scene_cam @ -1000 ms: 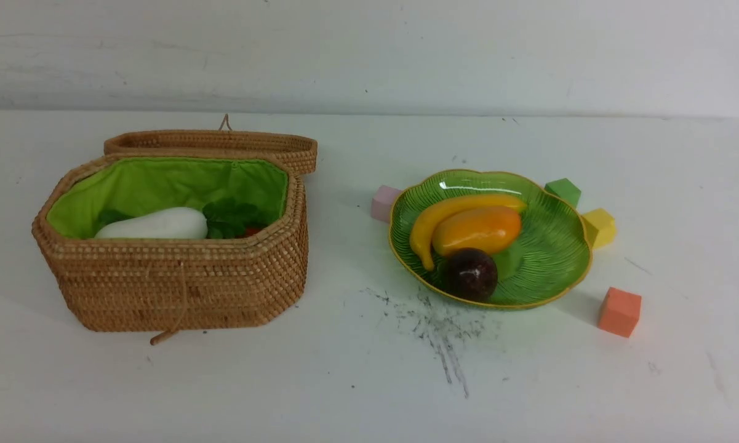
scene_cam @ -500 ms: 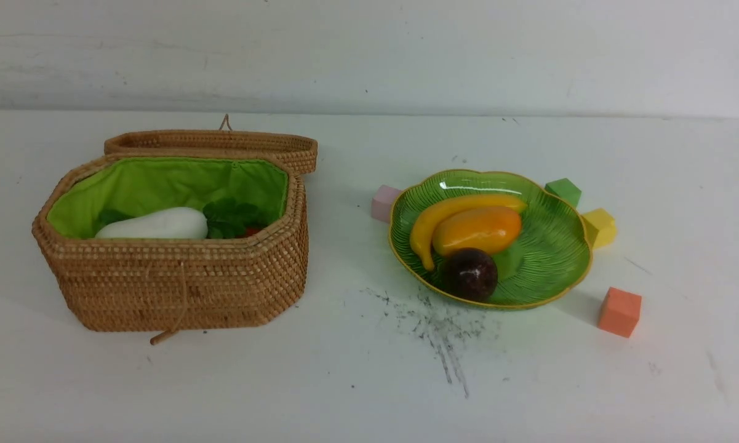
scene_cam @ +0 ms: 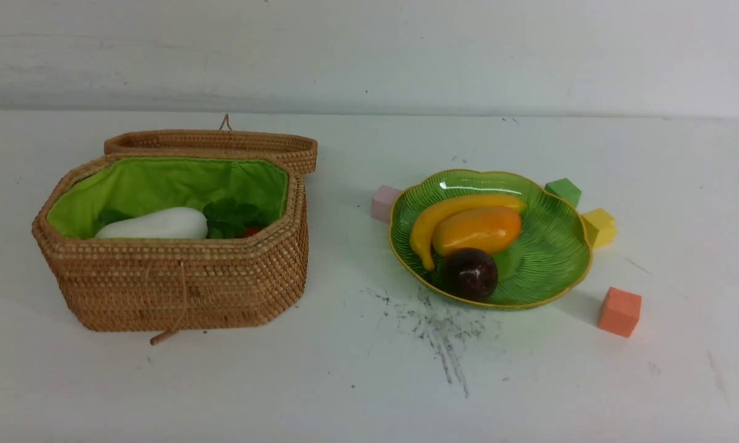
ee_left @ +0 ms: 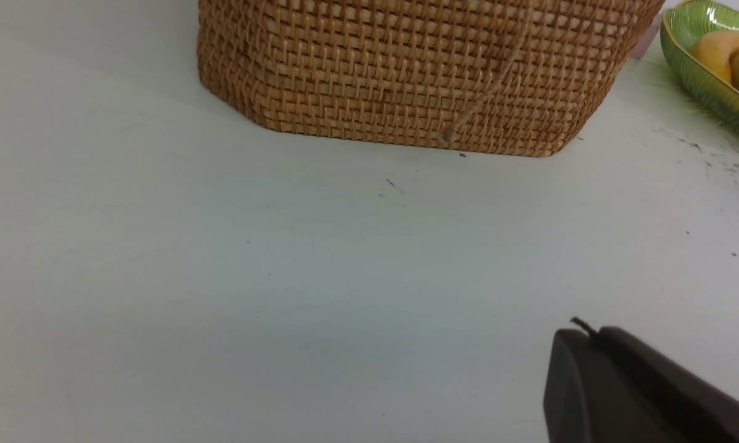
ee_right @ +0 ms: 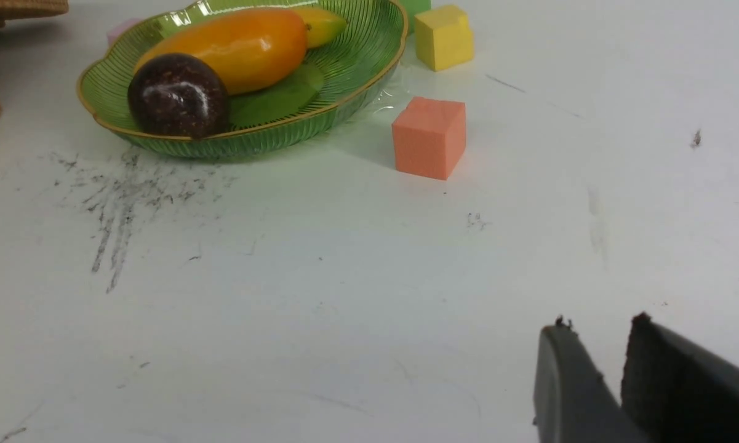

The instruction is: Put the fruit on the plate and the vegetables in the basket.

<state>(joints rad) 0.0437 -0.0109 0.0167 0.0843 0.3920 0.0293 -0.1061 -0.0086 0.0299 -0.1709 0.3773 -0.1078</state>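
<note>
While the plate lies well apart from it, the right pincer hangs narrowly parted, empty.

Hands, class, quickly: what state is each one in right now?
Left hand: closed, holding nothing.
Right hand: fingers slightly apart, holding nothing.

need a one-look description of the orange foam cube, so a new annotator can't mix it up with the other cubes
Find the green plate on the robot's right half of the table. Four small foam cubes sit around it; the orange cube is the one nearest the camera, off the plate's near right rim. Unlike the pink cube, green cube and yellow cube, it stands clear of the plate.
</note>
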